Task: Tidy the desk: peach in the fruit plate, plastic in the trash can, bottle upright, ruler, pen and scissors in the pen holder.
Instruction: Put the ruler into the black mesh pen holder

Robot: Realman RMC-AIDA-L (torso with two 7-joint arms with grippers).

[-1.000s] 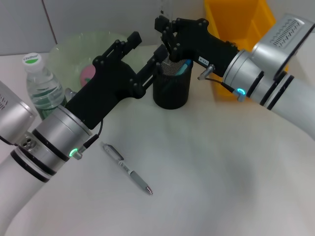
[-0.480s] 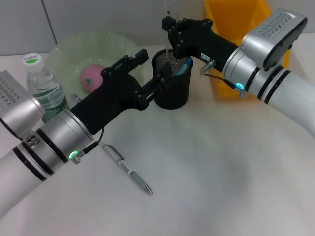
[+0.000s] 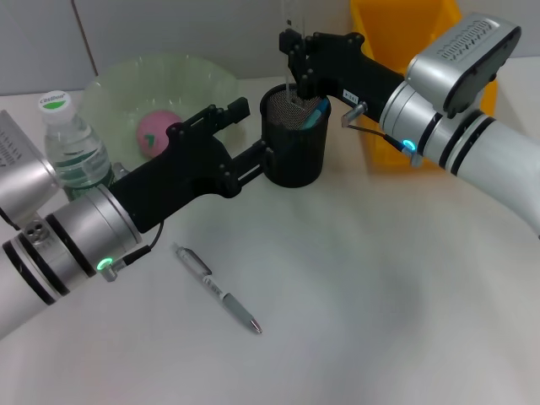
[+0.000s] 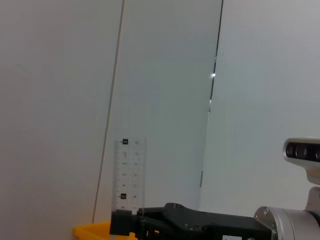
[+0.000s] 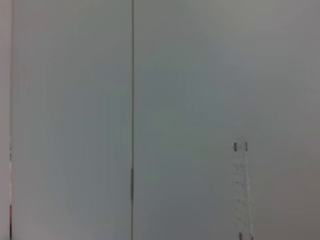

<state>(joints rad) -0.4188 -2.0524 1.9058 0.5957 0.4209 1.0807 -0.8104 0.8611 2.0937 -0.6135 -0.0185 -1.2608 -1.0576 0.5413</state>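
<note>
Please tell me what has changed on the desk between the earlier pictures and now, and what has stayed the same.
The left gripper has drawn back from the pen holder toward the robot's left, uncovering the peach in the fruit plate. The right gripper shifted slightly and now holds the ruler upright above the pen holder. The bottle, the pen and the trash can stayed put.

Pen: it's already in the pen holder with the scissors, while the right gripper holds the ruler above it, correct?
Not quite. The head view shows the pen lying on the desk, in front of the pen holder, not in it. The rest stands: the scissors are in the holder, and the right gripper holds the ruler above it.
</note>
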